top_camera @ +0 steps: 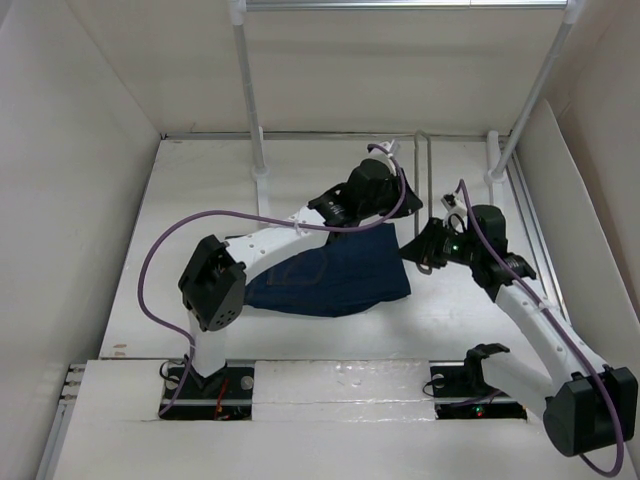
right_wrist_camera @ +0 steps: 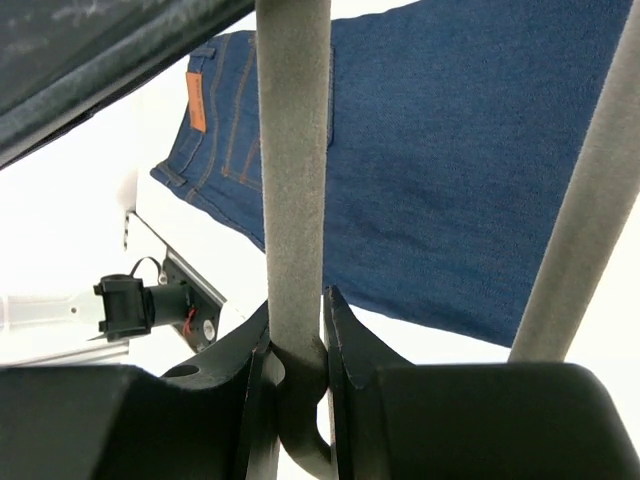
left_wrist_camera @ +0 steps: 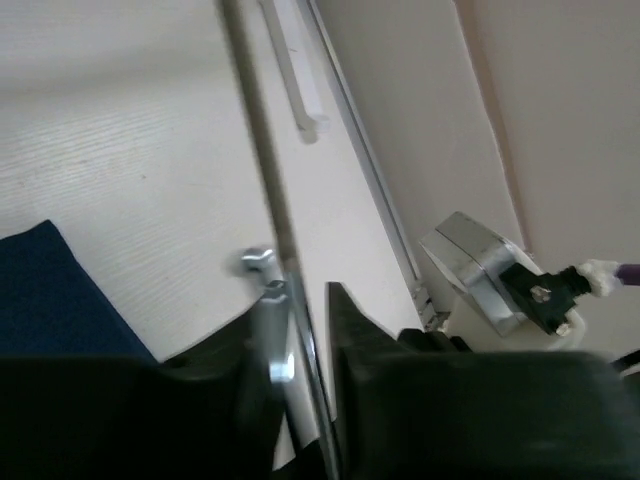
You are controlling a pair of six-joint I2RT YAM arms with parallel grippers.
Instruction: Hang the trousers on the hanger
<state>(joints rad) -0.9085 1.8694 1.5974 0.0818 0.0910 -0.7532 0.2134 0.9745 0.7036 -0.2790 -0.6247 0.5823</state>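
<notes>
The trousers (top_camera: pixel 335 278) lie flat on the table between the arms, dark blue; they also show in the left wrist view (left_wrist_camera: pixel 50 300) and the right wrist view (right_wrist_camera: pixel 450 150), where the orange-tan patch (right_wrist_camera: pixel 196 102) is visible. The hanger (top_camera: pixel 428 175) stands edge-on beside them. My right gripper (top_camera: pixel 427 250) (right_wrist_camera: pixel 297 305) is shut on a grey bar of the hanger (right_wrist_camera: pixel 293 150). My left gripper (top_camera: pixel 403 188) (left_wrist_camera: pixel 298 292) sits higher, its jaws narrow around the hanger's thin metal wire (left_wrist_camera: pixel 268 180). Light shows beside the wire and the view is blurred.
Two white rack poles (top_camera: pixel 250 90) (top_camera: pixel 535 90) rise at the back under a horizontal rail (top_camera: pixel 400 4). White walls close in left, right and behind. A rack foot (left_wrist_camera: pixel 295 80) and a silver bracket (left_wrist_camera: pixel 475 270) lie beyond the left gripper.
</notes>
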